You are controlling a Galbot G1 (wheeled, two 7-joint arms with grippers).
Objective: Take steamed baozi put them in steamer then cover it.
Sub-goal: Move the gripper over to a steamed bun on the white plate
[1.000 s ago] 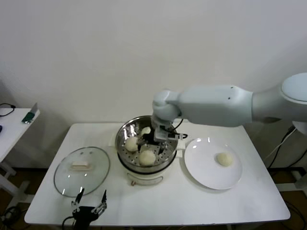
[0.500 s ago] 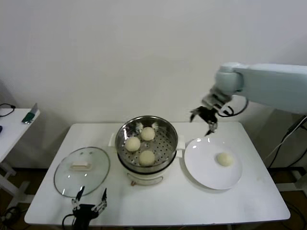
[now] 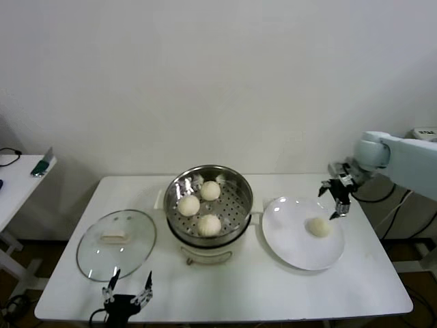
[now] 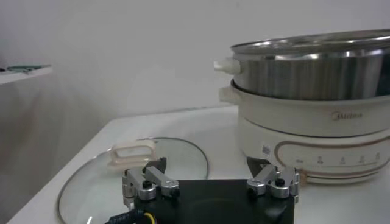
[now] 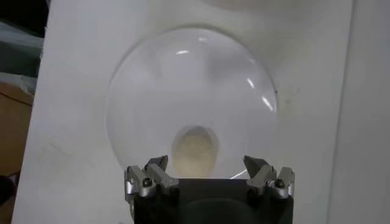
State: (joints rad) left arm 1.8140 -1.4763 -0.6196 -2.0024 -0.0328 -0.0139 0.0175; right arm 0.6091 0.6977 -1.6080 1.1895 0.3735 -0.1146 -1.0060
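Steamed baozi (image 3: pixel 198 203) — we've got three sitting in the steamer (image 3: pixel 209 210), one more on the white plate (image 3: pixel 293 249); our right hand (image 3: pixel 334 199) hangs spread above that bun, left hand (image 3: pixel 127 295) spread too, parked by the cover (image 3: pixel 116 242) on the worktop (image 3: pixel 246 290)

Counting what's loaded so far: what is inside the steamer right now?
Three steamed baozi sit on the perforated tray inside the steamer. What lies beneath the tray is hidden. A fourth bun is on the white plate.
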